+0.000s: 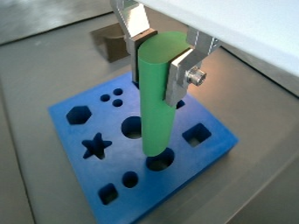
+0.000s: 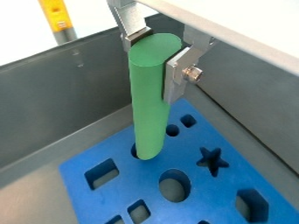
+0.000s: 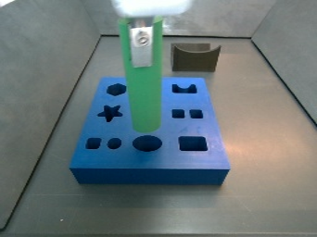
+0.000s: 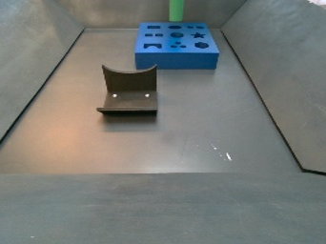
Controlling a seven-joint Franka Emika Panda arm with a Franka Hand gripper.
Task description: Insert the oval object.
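Note:
The oval object, a long bright green peg, stands upright between the fingers of my gripper, which is shut on its upper end. It also shows in a wrist view with the gripper at its top. Its lower end hangs above the top face of the blue block near a dark hole. In a side view the peg stands over the middle of the block, under the gripper. From far off the peg hangs above the block.
The dark grey fixture stands on the floor apart from the block; it also shows behind the block and in a wrist view. The block has several other shaped holes, such as a star. Grey walls enclose the floor.

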